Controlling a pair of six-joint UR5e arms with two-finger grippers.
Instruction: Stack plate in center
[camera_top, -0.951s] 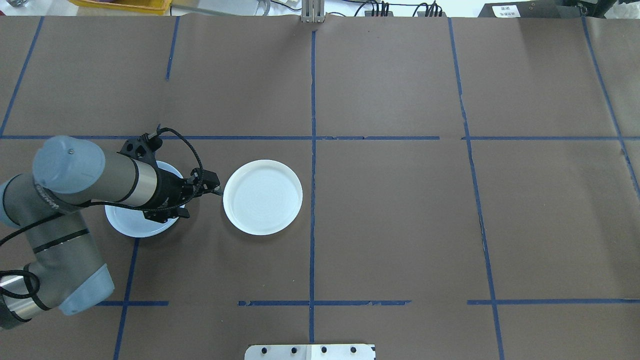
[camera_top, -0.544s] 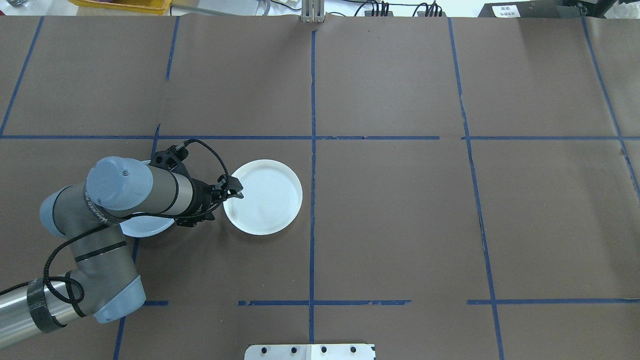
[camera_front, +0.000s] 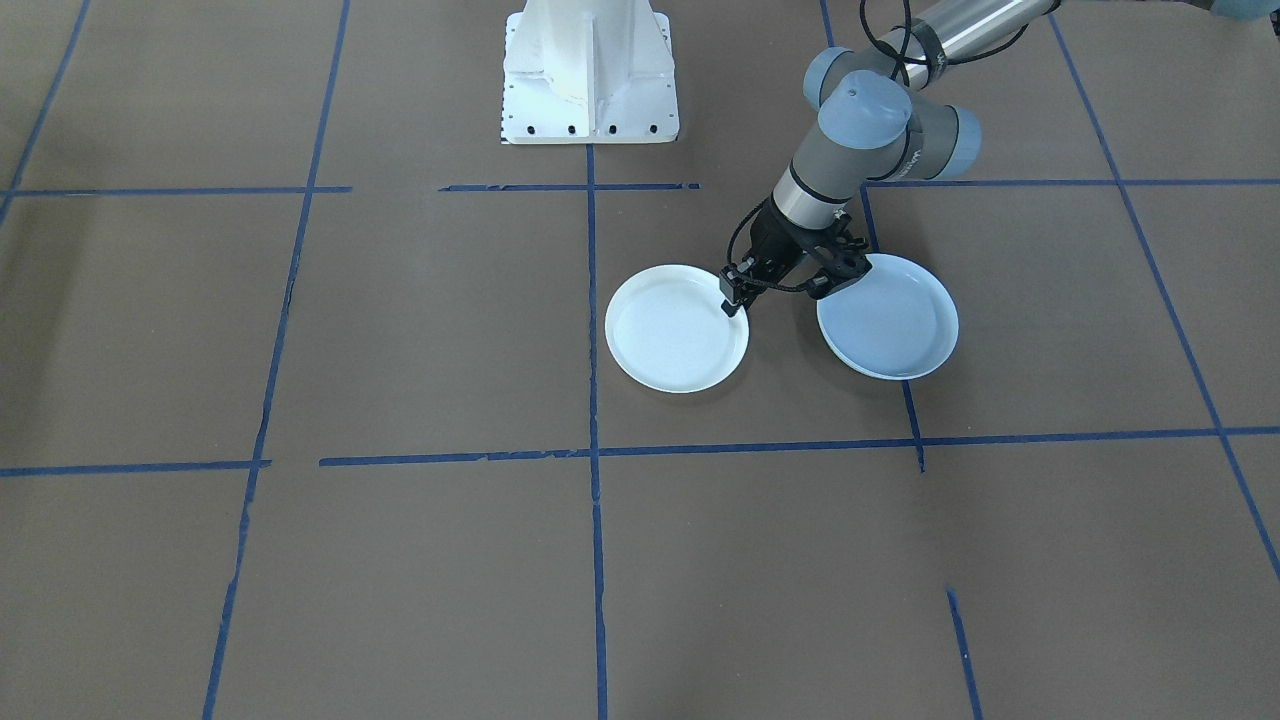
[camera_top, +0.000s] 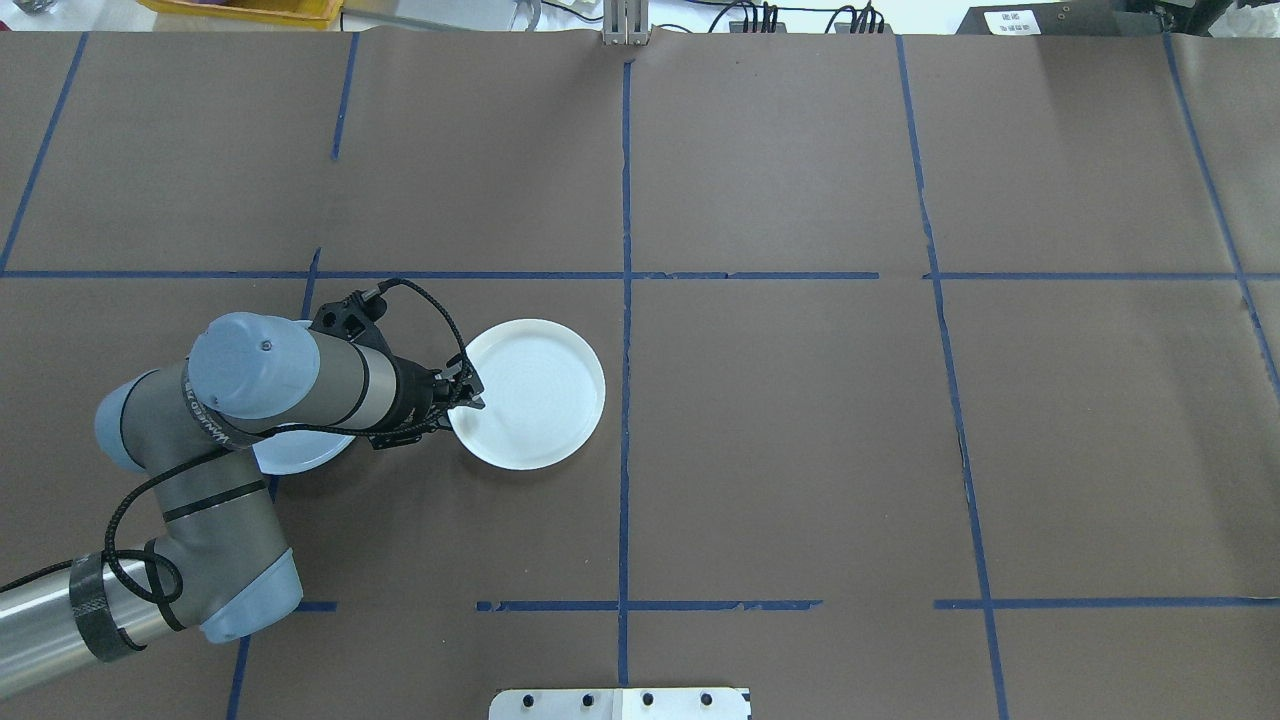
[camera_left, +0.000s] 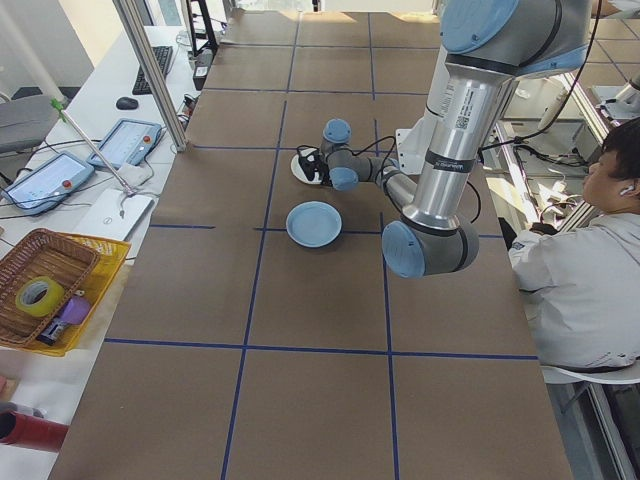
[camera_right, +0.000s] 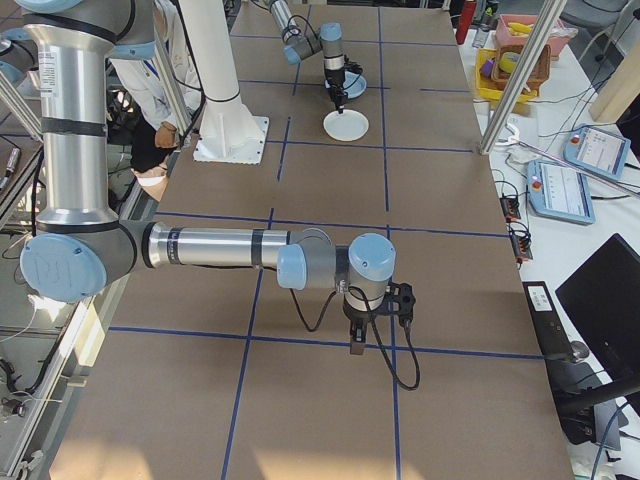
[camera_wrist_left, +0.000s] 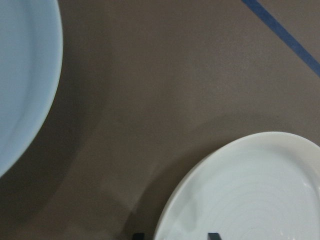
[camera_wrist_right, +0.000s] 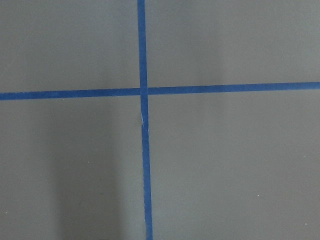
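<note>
Overhead exterior view: the left gripper (camera_top: 470, 392) is set at the near-left rim of the white ringed plate (camera_top: 530, 395), fingers straddling the raised rim, one tip inside, one outside. From the wrist view the two dark fingertips are seen either side of the rim with a gap between them; the jaws are judged parted and not yet closed on the plate, though contact cannot be told for certain. The pale blue-grey plate (camera_top: 295, 450) lies just behind the gripper, toward the robot's left, largely hidden under the forearm; in the front-facing view it (camera_front: 888, 318) is seen whole, near the white plate but not touching it. Both plates are round, so no long axis applies. The left arm is bent low, its wrist pitched down, reaching across the blue-grey plate toward the table's middle. The right gripper (camera_right: 355, 340) hangs over bare brown paper well apart from both plates; its opening cannot be told. The left arm is far the nearer one.
</note>
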